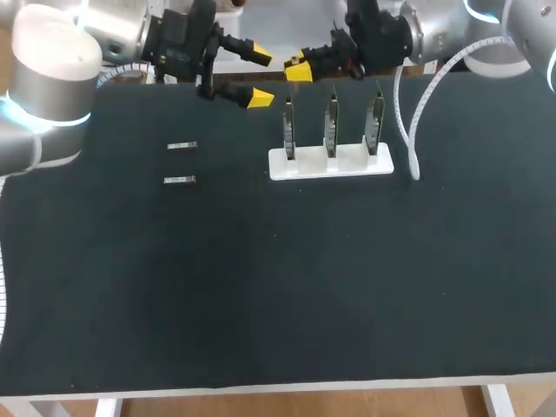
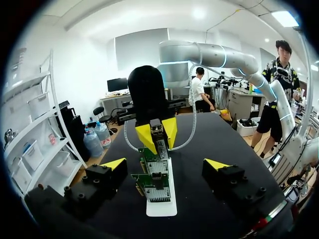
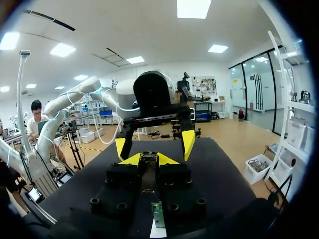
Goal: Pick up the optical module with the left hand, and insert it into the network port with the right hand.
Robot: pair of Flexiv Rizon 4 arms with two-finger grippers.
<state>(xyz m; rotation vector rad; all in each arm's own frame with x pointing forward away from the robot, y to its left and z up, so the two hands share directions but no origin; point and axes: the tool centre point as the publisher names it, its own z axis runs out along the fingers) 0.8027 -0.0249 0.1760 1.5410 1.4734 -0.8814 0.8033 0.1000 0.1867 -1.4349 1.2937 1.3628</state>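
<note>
Two small metal optical modules [image 1: 182, 146] [image 1: 179, 180] lie flat on the black table at the left. A white stand [image 1: 347, 165] holds three upright circuit boards [image 1: 331, 126] with network ports. Behind the stand, my right gripper [image 1: 300, 68] is shut on a third optical module [image 2: 160, 146], also visible between its yellow tips [image 3: 148, 160]. My left gripper [image 1: 258, 76] hangs open just left of it, facing it, with nothing between its fingers. In the left wrist view the boards [image 2: 152, 177] sit below the open left gripper [image 2: 167, 164], ahead of which is the right gripper [image 2: 155, 135].
A white spiral-wrapped cable [image 1: 415, 113] hangs from my right arm and touches the table just right of the stand. Black table surface [image 1: 278, 287] stretches toward the front edge.
</note>
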